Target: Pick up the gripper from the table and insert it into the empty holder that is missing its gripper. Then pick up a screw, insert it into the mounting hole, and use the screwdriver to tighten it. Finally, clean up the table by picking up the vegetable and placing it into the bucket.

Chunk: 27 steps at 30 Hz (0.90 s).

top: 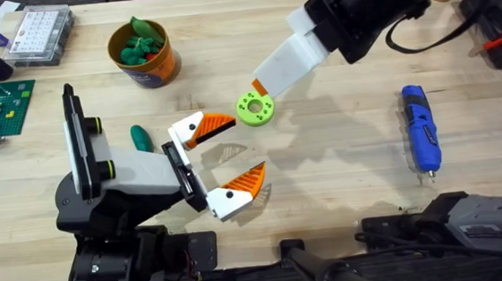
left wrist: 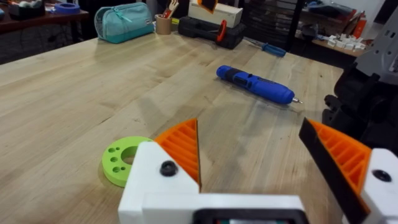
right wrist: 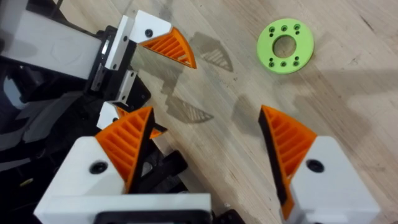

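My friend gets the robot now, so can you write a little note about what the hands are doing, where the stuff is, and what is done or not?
Left gripper: open, holding nothing, low over the table's near middle.
Right gripper: open, holding nothing, up by the lime-green ring.
Screwdriver: lying flat on the right side, not in use.
Vegetable: on the table beside the left arm, not yet in the bucket.
Bucket: far left, already with green pieces inside.
Done: the gripper is in its holder, with its screw in.
Left: only the vegetable into the bucket.
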{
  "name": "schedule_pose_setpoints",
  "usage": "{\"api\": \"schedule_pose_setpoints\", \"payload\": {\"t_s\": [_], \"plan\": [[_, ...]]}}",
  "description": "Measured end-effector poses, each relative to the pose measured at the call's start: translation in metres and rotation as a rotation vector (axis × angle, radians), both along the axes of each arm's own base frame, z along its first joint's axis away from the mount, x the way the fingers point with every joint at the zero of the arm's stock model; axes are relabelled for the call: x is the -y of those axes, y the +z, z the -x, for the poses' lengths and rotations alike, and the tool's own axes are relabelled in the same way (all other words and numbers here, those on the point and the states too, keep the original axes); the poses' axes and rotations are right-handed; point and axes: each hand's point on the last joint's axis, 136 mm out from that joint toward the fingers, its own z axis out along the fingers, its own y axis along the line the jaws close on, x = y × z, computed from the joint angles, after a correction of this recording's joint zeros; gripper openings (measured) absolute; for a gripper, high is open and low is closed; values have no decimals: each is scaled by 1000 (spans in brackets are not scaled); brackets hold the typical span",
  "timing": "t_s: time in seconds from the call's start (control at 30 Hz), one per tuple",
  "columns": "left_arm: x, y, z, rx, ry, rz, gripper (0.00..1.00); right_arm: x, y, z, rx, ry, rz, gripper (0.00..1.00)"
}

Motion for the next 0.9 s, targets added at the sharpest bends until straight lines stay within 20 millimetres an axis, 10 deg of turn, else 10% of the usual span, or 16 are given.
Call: {"api": "schedule_pose_setpoints", "payload": {"t_s": [0.4, 0.9], "plan": [[0, 0, 0, -5, -1, 1, 953, 1, -1, 1, -6, -1, 4, 986], [0, 0, 1, -13, -4, 5, 103, 1, -1, 1, -6, -1, 5, 986]]}}
